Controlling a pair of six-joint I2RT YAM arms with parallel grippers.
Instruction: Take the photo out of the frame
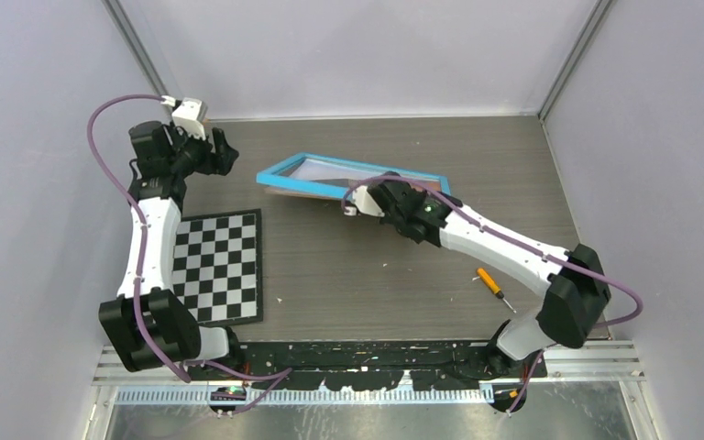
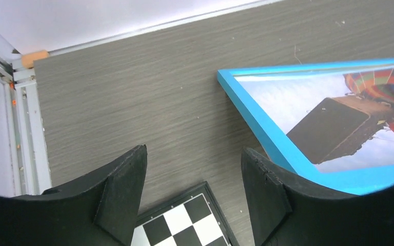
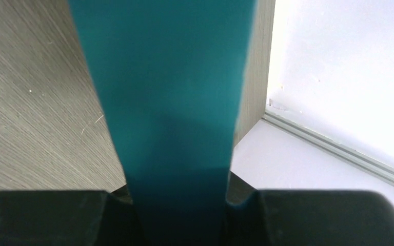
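Black-edged checkerboard (image 1: 217, 266) left, orange-handled screwdriver (image 1: 490, 284) right, well apart on grey table (image 1: 357, 266).

frame (image 2: 258, 120): right end cut off by left-wrist view's edge | photo (image 2: 297, 100): balloon's top out of shot, from above too oblique to read | right wrist: frame rail blurred, runs off top and bottom | right gripper (image 1: 364, 198): covers frame's near rail from above | checkerboard (image 2: 187, 223): only a corner shows

left jaws: apart, arm (image 1: 151, 234) extended | right jaws: clamped, arm (image 1: 500, 246) extended
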